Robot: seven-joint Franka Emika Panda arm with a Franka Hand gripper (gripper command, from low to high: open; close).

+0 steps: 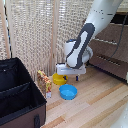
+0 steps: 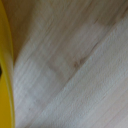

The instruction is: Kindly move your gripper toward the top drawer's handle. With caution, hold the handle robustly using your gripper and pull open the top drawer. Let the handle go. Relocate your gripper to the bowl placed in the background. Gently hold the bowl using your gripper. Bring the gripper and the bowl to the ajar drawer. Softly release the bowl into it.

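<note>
While the end effector hangs by the yellow bowl — grip open — blue bowl sits empty.

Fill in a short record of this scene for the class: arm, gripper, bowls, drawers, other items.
arm: white arm bent down over the floor
gripper: gripper low beside the yellow bowl; open
bowls: yellow bowl behind the blue bowl, both on the wooden floor
drawers: brown dresser at the exterior view's right
other items: black case; toy giraffe
</note>
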